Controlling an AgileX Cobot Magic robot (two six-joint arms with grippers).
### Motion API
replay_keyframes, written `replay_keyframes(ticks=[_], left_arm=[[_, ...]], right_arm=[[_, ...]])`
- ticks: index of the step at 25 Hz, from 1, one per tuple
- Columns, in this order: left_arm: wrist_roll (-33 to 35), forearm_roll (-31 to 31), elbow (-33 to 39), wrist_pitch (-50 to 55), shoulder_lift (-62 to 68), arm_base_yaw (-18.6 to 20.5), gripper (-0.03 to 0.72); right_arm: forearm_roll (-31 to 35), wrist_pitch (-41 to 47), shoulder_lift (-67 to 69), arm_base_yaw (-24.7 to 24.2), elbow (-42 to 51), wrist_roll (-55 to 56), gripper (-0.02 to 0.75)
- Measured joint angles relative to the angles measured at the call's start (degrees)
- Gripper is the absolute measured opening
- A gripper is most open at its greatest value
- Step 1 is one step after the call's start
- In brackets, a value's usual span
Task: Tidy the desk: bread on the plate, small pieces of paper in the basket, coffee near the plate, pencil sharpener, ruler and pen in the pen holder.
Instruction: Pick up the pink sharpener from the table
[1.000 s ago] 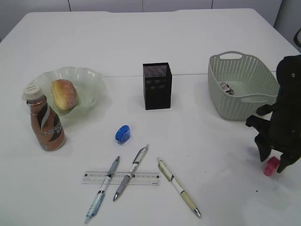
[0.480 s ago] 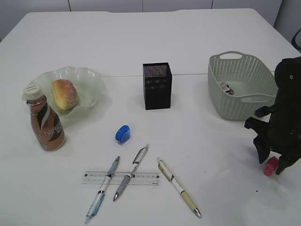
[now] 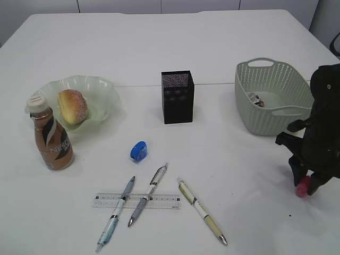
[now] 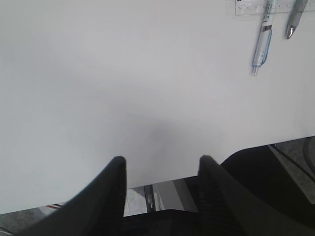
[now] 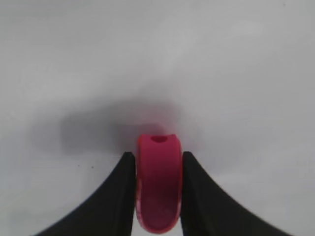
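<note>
- Change: the right gripper (image 3: 305, 187) has drawn its fingers in over the last second. A second ago they stood apart on either side of the pink sharpener (image 3: 304, 187); in the right wrist view both fingers now press its flat sides (image 5: 158, 184).
- Right claw state: clenched on the pink sharpener, which appears to rest on the desk (image 3: 175, 42) still; the contact point is partly hidden by the fingers.
- Left gripper (image 4: 160, 164): released and empty, jaws apart over bare desk at the near left edge.
- Task meaning: the grasp is judged made; lift and carry to the pen holder (image 3: 177, 96) remain.
- Task items: the bread (image 3: 73, 106) lies on the plate (image 3: 103, 87); the coffee (image 3: 50, 135) stands just beside the plate, on its near left. Something small lies in the basket (image 3: 273, 98).
- Outstanding: a blue sharpener (image 3: 138, 151) at near centre, the ruler (image 3: 137, 200) with two pens (image 3: 116, 214) (image 3: 147, 194) lying across it, and a third pen (image 3: 202, 211) to its right.
- Edges: the pink sharpener lies at the near right, well in from the desk edge. The basket stands just beyond it.
- Open room: bare desk runs from the gripper leftward to the pen holder. A path passing on the near side of the basket looks clear.
- The pen holder's mouth is narrow; release should be from directly above it.
</note>
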Motion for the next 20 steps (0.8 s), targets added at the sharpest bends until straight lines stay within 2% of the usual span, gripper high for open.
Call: replay_keyframes(ticks=[4, 10, 20], left_arm=[[0.0, 0.0, 0.0, 0.0, 0.0, 0.0, 0.34], [0.0, 0.0, 0.0, 0.0, 0.0, 0.0, 0.337], [0.0, 0.0, 0.0, 0.0, 0.0, 0.0, 0.33]], right_arm=[[1.28, 0.0, 0.0, 0.0, 0.0, -2.27, 0.193], [3.98, 1.22, 0.04, 0.0, -0.47, -12.6, 0.189], [5.97, 11.6, 0.04, 0.63, -9.04, -41.78, 0.189]])
